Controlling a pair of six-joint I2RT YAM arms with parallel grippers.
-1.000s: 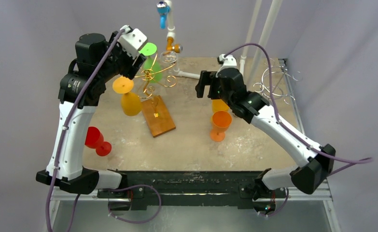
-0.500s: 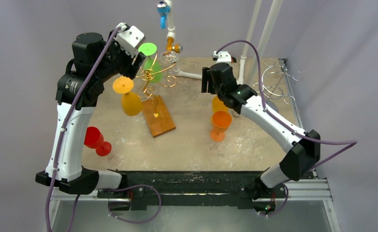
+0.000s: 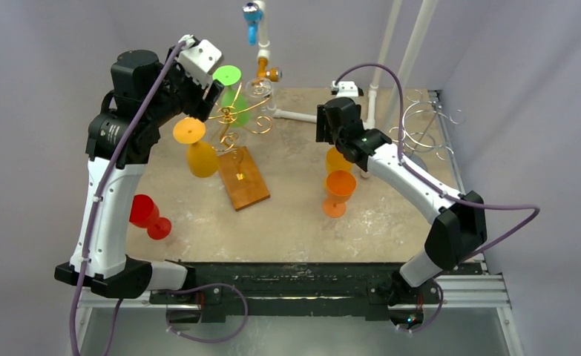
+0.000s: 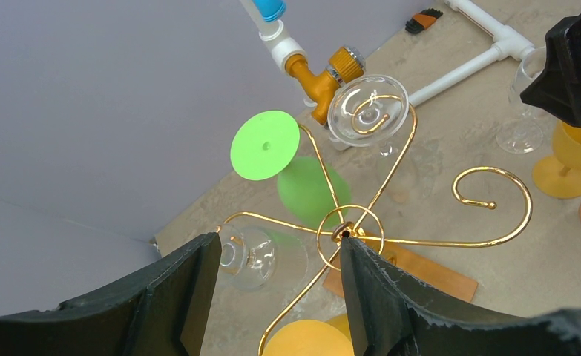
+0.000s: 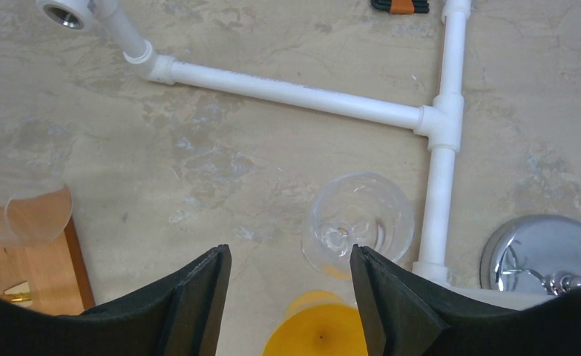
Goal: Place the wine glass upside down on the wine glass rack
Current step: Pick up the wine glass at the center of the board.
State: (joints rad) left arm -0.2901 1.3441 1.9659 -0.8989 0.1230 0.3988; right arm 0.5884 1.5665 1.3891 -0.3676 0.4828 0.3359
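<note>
The right gripper [image 5: 289, 259] is partly open and empty; it should drop slowly over the clear glass [image 5: 358, 222], missing the pipe [image 5: 439, 170].

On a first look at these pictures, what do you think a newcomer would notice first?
The gold rack at the far left of the table, with a green glass hanging upside down, just under the open left end effector. Next, the open right end effector poised above an upright clear glass beside white piping.
</note>
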